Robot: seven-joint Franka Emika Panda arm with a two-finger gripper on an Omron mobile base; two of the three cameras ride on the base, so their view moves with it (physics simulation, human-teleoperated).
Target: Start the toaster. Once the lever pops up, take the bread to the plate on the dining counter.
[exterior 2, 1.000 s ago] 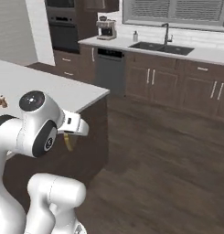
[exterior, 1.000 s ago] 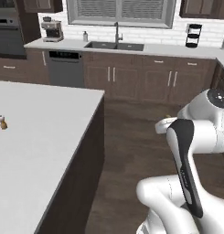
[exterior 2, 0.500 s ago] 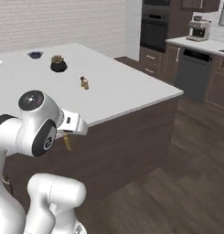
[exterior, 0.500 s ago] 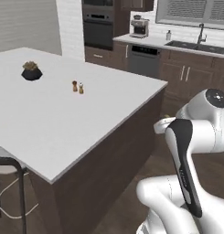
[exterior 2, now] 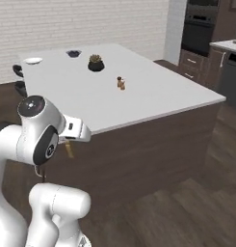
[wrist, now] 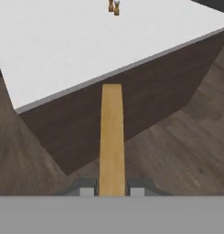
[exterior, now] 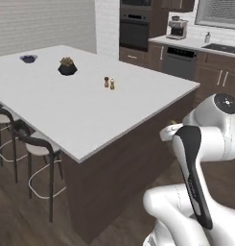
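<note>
- Over the last second both base views have swung from the sink wall round to the island: the base has turned, so the whole scene shifted while the things themselves stayed put.
- The worktop [exterior: 76, 115] now faces the robot corner-on, and the far end with the plate [exterior 2: 32, 61] has come into the right base view; a second ago the plate didn't show.
- The bread [wrist: 112, 137] is gripped in the pincer [wrist: 112, 188], whose two dark tips are clenched against the slice's flat faces; the slice is seen edge-on, a thin tan strip pointing forward.
- In the right base view a tan sliver of bread hangs below the hand, in front of the island's side and lower than the top.
- My reading: toasting is done and this is the carry. The plate is still well apart, at the far end, so the base probably has to drive along the island first.
- Materials: the top is smooth, matt, light grey-white, a slab with a sharp corner over a dark wood base; the floor is dark planking.
- The plate is round, flat and white. Near it sit a small bowl [exterior 2: 73, 52] with blue in it and a dark pot [exterior 2: 95, 63]; two tiny shakers [exterior 2: 121, 83] stand mid-top.
- Two dark stools [exterior: 35, 149] with thin metal legs are tucked at the left edge.
</note>
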